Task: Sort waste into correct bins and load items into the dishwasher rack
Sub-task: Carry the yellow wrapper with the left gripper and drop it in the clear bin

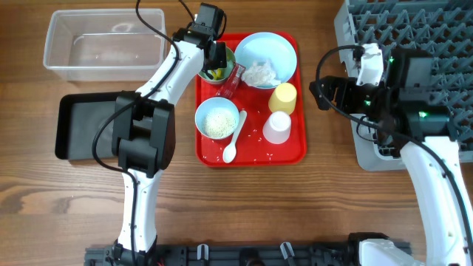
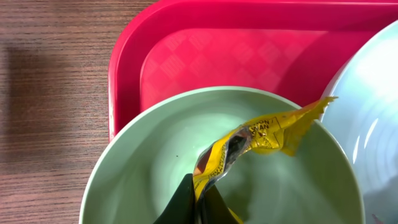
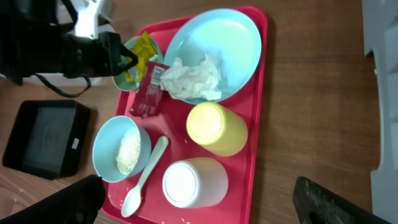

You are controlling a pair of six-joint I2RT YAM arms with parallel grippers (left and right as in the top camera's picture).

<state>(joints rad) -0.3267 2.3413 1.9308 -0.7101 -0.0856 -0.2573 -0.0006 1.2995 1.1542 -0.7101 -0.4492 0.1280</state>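
Note:
My left gripper is shut on a yellow candy wrapper inside a small pale bowl at the red tray's back left. A red wrapper lies beside that bowl. Crumpled tissue lies on the light blue plate. A second bowl holds rice. The white spoon, yellow cup and white cup are on the tray. My right gripper is open and empty, right of the tray, with the white cup on the tray below it in the right wrist view.
The red serving tray is mid-table with loose rice grains on it. The clear tub stands back left and the black tray in front of it. The grey dishwasher rack fills the back right.

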